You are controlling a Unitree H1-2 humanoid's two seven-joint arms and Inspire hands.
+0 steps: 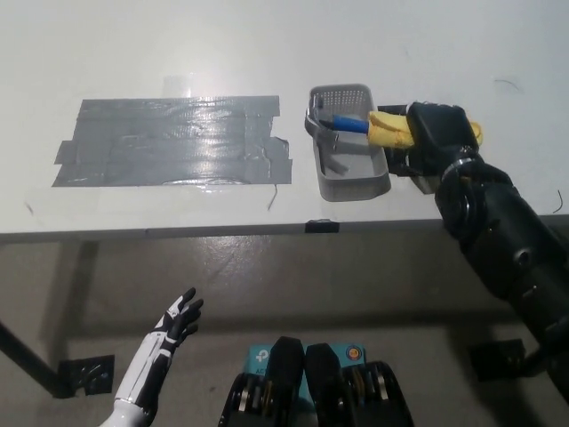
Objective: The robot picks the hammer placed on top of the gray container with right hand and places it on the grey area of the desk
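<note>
The robot's white left hand (pixel 169 334) idles low, below the desk edge, its fingers spread on nothing. Above it stretches the broad white desk (pixel 178 44), bright with glare, carrying a wide patch of grey duct tape strips (pixel 169 142) — the target area, bare so far. The black right arm reaches in from the right; its black right hand (pixel 433 138) sits at the right rim of the small grey perforated plastic container (pixel 348 147). The blue-and-yellow-handled hammer (pixel 356 123) lies across the container top, its yellow end at the hand — whether the fingers have closed on it cannot be told. Lift, carry and placing appear to remain. Below, a dull grey floor.
</note>
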